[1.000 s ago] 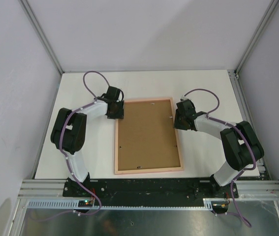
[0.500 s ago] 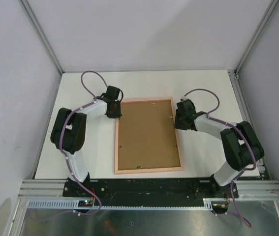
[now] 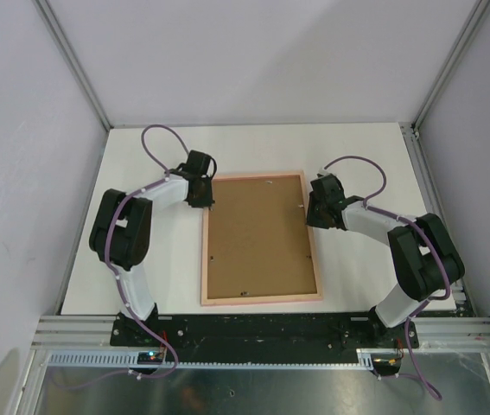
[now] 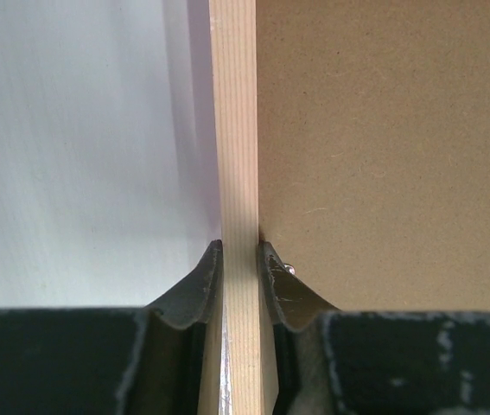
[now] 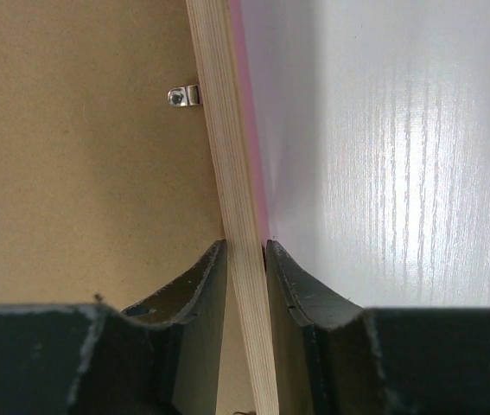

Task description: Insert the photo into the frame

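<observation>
The frame [image 3: 262, 299] lies face down in the middle of the white worktop [image 3: 365, 156], with the brown backing board [image 3: 257, 238] filling its opening. A small metal clip [image 5: 183, 96] sits on the board by the right rail. The photo is nowhere in sight; whether it sits under the board I cannot tell.

The left jaws are closed on the left rail near its far corner, one finger on each side of the wood. The right jaws pinch the right rail the same way, near its far end.

To my eye this is a two-armed hold on the frame, ready to let go of it. The next move calls for both arms rising together and level, so the thin rails do not twist or slip free.
</observation>
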